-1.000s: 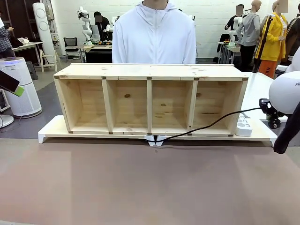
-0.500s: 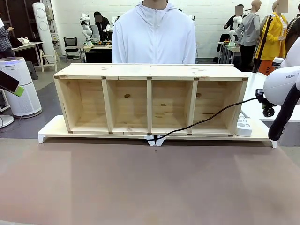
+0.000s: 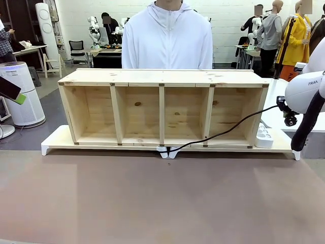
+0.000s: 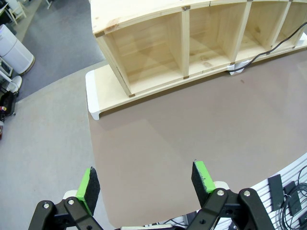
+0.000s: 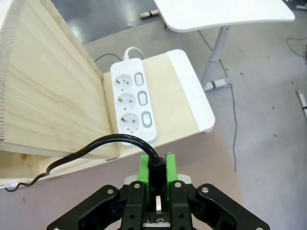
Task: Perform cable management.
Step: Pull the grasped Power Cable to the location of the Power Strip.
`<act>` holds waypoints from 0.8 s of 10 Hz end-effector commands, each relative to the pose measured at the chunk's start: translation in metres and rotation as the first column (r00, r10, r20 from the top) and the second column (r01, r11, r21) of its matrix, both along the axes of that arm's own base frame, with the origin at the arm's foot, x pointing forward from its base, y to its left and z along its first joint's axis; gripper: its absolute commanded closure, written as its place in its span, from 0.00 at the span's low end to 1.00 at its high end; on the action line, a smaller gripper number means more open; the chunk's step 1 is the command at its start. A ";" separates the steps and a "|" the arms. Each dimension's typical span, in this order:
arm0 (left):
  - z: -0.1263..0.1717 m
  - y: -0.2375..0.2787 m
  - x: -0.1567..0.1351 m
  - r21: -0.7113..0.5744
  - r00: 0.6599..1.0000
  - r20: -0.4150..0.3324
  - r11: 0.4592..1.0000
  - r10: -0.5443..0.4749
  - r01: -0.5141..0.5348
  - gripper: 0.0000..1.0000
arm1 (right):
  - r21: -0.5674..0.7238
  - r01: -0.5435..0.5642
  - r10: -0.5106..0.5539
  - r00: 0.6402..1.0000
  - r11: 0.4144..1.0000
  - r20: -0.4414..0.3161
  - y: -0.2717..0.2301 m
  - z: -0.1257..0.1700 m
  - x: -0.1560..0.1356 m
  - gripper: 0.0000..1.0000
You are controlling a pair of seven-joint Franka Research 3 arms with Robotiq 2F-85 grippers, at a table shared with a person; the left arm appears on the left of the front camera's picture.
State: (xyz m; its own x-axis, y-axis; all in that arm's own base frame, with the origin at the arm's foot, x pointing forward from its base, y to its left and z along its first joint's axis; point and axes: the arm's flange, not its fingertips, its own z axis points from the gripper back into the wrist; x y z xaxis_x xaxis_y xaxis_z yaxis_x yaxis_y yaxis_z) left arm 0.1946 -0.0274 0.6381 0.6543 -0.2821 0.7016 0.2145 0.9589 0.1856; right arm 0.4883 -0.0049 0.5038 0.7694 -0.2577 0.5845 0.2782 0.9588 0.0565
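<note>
The thin black cable point(image 3: 223, 133) runs from a white clip point(image 3: 167, 151) at the shelf's front middle, up and right across the last compartment. Its far end is pinched in my right gripper point(image 3: 281, 108), beside the shelf's right end and above the white power strip point(image 3: 264, 136). In the right wrist view the green pads point(image 5: 143, 167) are shut on the cable's thick end point(image 5: 156, 165), and the cord point(image 5: 96, 146) loops off to the left. My left gripper point(image 4: 145, 180) hangs open high over the brown table, holding nothing; the cable point(image 4: 261, 50) shows far off.
A four-compartment wooden shelf point(image 3: 162, 76) stands on a white base board point(image 3: 56, 140) across the table; a person in a white hoodie point(image 3: 166, 38) stands behind it. The power strip point(image 5: 133, 98) lies on the board's right end. A white side table point(image 5: 225, 12) stands beyond.
My right arm has risen and drawn the cable end up and slightly left, so the cord now slants higher across the last compartment. In the last half second almost nothing moved.
</note>
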 end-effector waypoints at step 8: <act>0.001 0.000 0.002 0.001 1.000 0.010 1.000 0.001 -0.001 0.00 | -0.066 -0.049 0.049 0.999 0.997 0.003 -0.021 0.016 0.043 0.83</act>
State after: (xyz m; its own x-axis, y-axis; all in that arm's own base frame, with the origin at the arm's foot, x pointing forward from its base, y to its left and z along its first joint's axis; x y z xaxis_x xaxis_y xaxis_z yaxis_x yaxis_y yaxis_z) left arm 0.1945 -0.0274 0.6382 0.6542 -0.2821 0.7017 0.2145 0.9589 0.1856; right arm 0.5157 -0.0231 0.5132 0.7775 -0.1977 0.5970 0.2318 0.9725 0.0201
